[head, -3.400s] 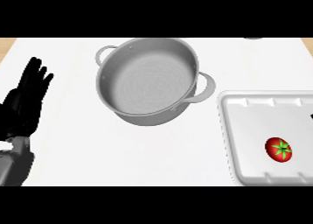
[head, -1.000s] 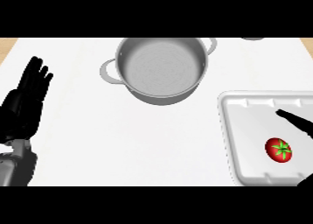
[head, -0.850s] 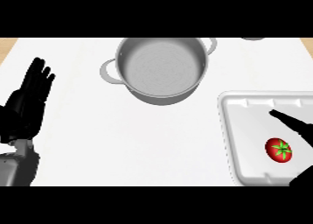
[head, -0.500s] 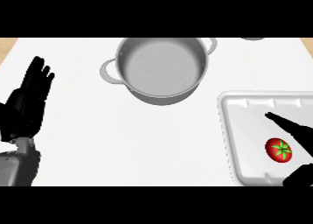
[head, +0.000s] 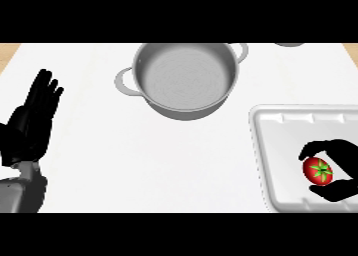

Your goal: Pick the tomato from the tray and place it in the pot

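Note:
A red tomato (head: pixel 318 171) with a green stem lies in the white tray (head: pixel 285 130) at the right. My right hand (head: pixel 349 165) reaches in from the right edge, its fingers curled over the tomato's top and its thumb under it, close round the fruit. The silver pot (head: pixel 183 79) with two handles stands at the top centre, nothing inside it. At the left my left hand (head: pixel 33 122) rests open with fingers pointing up.
A small grey object (head: pixel 289 44) peeks in at the top edge, right of the pot. The wooden counter edge (head: pixel 3 56) shows at the top left, beyond the white surface.
My right hand has moved down onto the tomato and its straight fingers have curled round it. The pot, tray and left hand have stayed put over the last second.

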